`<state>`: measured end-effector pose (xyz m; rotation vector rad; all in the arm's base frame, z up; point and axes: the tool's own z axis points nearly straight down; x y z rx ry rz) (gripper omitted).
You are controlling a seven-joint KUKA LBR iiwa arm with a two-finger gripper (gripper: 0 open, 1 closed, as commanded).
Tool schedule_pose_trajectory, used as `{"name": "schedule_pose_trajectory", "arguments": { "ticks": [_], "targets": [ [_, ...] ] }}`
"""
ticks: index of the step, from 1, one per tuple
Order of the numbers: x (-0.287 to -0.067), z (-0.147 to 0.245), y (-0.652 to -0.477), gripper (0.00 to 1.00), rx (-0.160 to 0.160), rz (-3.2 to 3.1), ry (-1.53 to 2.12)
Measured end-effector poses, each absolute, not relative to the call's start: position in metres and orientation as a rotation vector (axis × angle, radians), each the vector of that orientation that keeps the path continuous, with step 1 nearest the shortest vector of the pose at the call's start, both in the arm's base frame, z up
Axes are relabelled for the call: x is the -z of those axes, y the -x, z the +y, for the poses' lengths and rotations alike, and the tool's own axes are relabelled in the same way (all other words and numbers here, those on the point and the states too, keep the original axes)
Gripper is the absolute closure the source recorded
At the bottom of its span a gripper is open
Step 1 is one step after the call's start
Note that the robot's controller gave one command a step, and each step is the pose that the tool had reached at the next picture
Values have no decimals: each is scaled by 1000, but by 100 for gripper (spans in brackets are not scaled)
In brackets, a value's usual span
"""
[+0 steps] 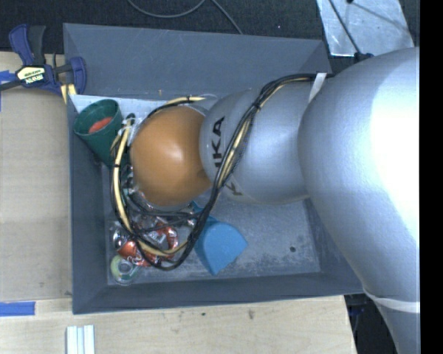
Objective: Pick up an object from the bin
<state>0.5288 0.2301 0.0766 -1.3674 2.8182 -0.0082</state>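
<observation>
The gripper (149, 227) is low in the bin's (280, 260) lower-left corner, apparently over small orange-and-clear clutter (127, 257) — open or closed, I cannot tell. A blue wedge (221, 245) lies just beside — descend straight, clear of it.

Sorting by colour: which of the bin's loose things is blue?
The wedge-shaped block at the bottom middle; the cup at upper left is green.

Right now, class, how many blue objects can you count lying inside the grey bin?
1. A blue wedge-shaped piece lies on the bin floor near its lower wall. The arm covers much, so more may be hidden.
</observation>
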Motion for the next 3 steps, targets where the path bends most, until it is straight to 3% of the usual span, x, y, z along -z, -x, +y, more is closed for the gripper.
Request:
{"name": "schedule_pose_trajectory", "arguments": {
  "ticks": [3],
  "targets": [
    [-82, 230, -528, 100, 5, 2817, 1363]
  ]
}}
